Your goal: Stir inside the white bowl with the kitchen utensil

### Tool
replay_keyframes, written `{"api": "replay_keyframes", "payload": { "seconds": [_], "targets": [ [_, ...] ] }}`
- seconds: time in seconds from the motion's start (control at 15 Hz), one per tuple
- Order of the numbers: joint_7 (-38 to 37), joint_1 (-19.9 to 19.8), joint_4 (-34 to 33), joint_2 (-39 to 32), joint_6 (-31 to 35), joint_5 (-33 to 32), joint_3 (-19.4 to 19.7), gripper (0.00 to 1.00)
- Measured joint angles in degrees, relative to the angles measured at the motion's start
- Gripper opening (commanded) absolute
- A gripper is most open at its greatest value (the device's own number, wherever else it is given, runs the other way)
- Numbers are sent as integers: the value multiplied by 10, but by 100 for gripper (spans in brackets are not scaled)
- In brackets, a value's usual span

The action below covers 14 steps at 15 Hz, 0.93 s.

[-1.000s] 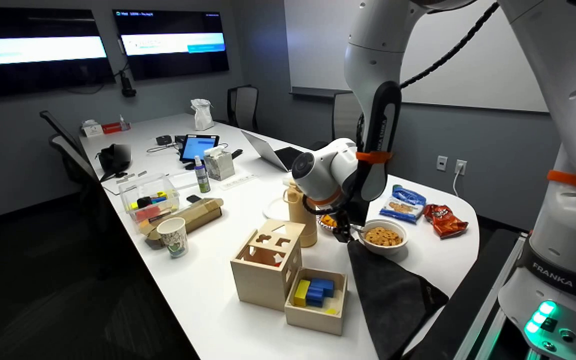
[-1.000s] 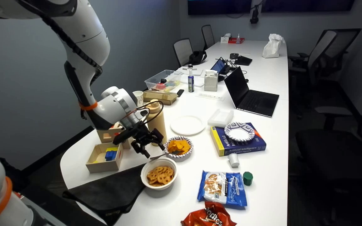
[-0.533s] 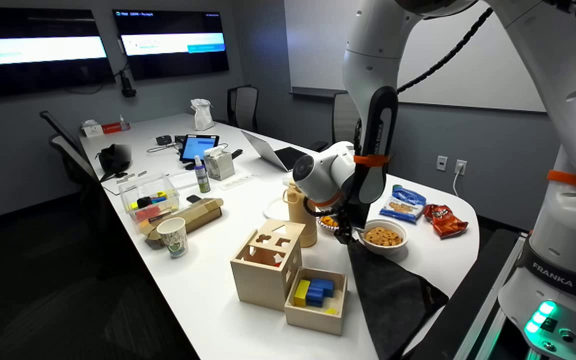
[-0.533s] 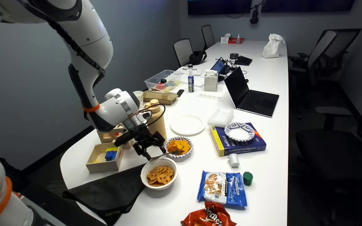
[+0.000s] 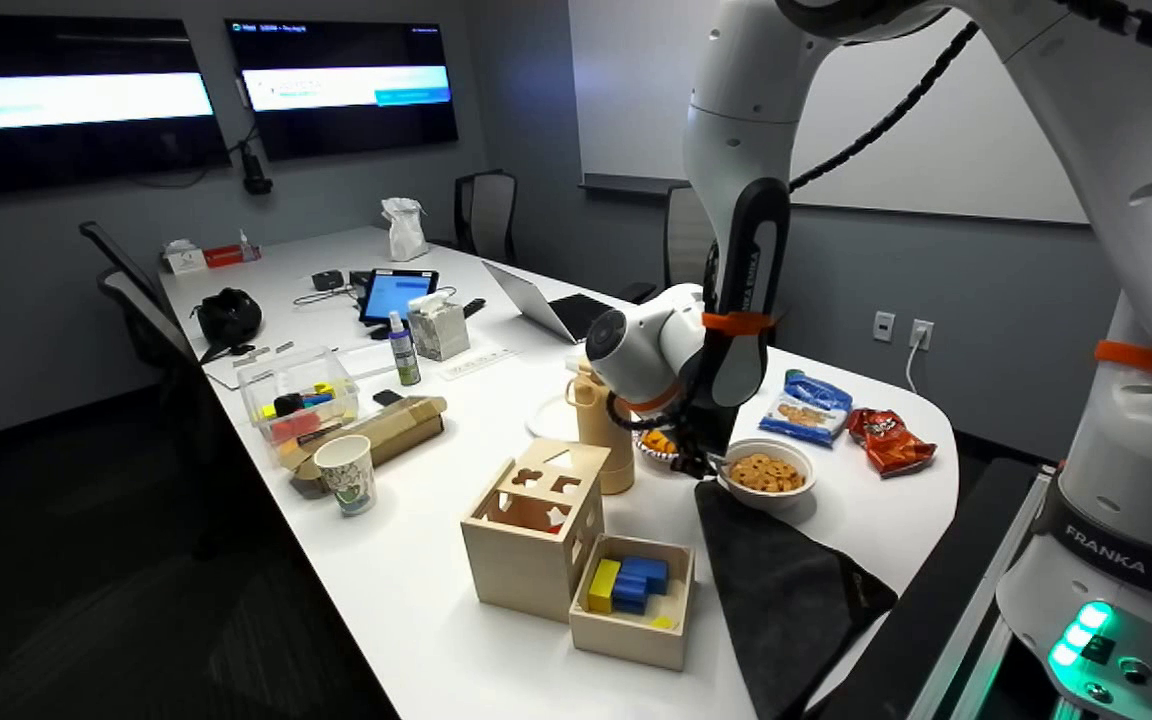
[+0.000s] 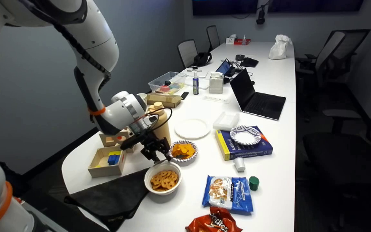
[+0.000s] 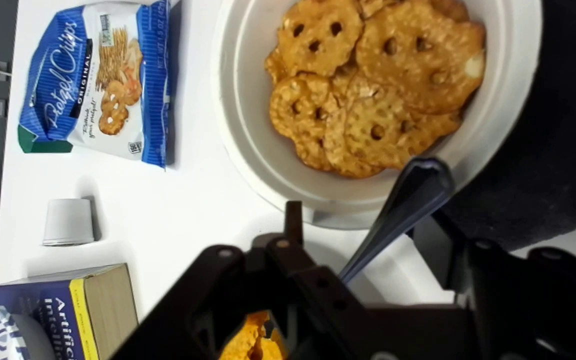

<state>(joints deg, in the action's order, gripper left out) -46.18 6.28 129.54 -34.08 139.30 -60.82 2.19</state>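
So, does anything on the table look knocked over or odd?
Yes. The small cup lies on its side near the book, as if tipped over. A patterned bowl also sits on that book, an unusual stand for a dish.

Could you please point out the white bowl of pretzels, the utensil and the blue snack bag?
White bowl (image 7: 250, 107): in the wrist view, on its bare inner wall.
Utensil (image 7: 399, 216): in the wrist view, on its dark handle.
Blue snack bag (image 6: 227, 193): in an exterior view, on its printed front.
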Motion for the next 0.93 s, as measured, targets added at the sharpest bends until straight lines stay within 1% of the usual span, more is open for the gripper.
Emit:
{"api": "replay_keyframes", "payload": {
  "seconds": [0.07, 0.13, 0.2, 0.27, 0.33, 0.4, 0.67, 0.8, 0.93],
  "targets": [
    [0, 0, -2, -1, 0, 2, 1, 29],
    [0, 0, -4, -2, 0, 3, 2, 24],
    [0, 0, -6, -3, 0, 5, 2, 25],
    [0, 0, -7, -3, 0, 6, 3, 22],
    [0, 0, -7, -3, 0, 7, 4, 24],
    [0, 0, -7, -3, 0, 7, 5, 24],
    [0, 0, -7, -3, 0, 7, 8, 20],
    [0, 0, -7, -3, 0, 7, 8, 14],
    [0, 0, -7, -3, 0, 7, 8, 2]
  ]
}}
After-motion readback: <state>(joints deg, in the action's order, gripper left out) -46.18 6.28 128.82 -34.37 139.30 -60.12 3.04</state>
